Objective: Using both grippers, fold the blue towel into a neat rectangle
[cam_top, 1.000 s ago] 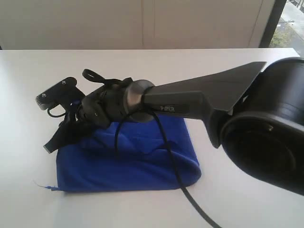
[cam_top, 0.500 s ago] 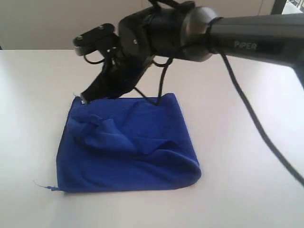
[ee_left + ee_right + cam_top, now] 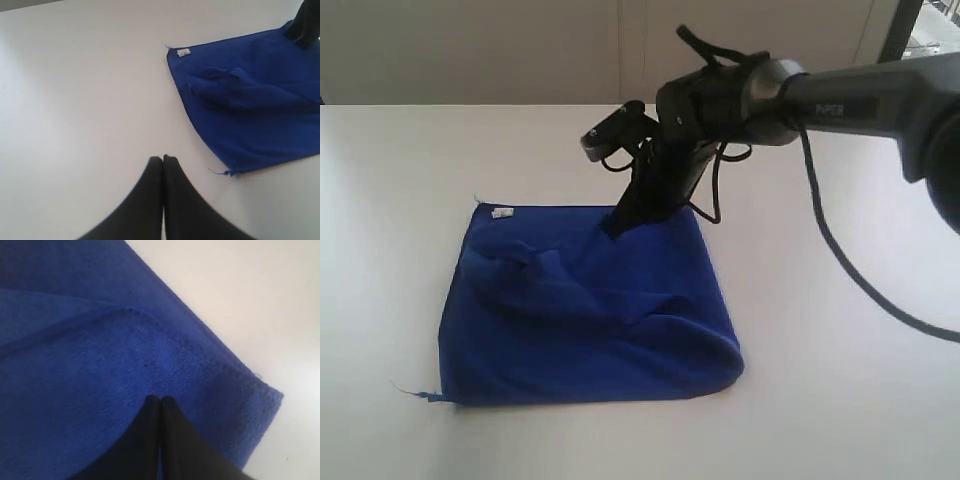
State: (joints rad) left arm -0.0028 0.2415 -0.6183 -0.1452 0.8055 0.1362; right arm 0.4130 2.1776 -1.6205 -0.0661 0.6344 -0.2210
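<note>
Your right gripper [image 3: 613,226] is reaching in from the upper right of the exterior frame on its dark arm [image 3: 860,95] and is pointing steeply down; its two narrow black fingers [image 3: 142,445] are pressing flat against each other, and the tips are touching the blue towel [image 3: 590,310] at its far edge, slightly right of that edge's middle; whether any cloth is caught between them, you are not being shown. In the right wrist view the closed tips are sitting on the fabric close to a stitched corner, with the white table [image 3: 240,290] just beyond the hem.

The towel is lying on the table [image 3: 400,200] in the lower centre of the exterior frame, in a rough rectangle; a rumpled hump is standing up in its left half, and a soft rounded fold is bulging at its lower right corner; a small white label [image 3: 502,212] is showing at its upper left corner, and a loose thread [image 3: 405,388] is trailing from its lower left corner. A black cable [image 3: 850,270] is hanging from the arm and running off the right side of the frame.

Your left gripper [image 3: 162,159] is appearing only in its own wrist view; its fingers are closed tight on nothing, and it is hovering over bare table, well apart from the towel [image 3: 250,110].
</note>
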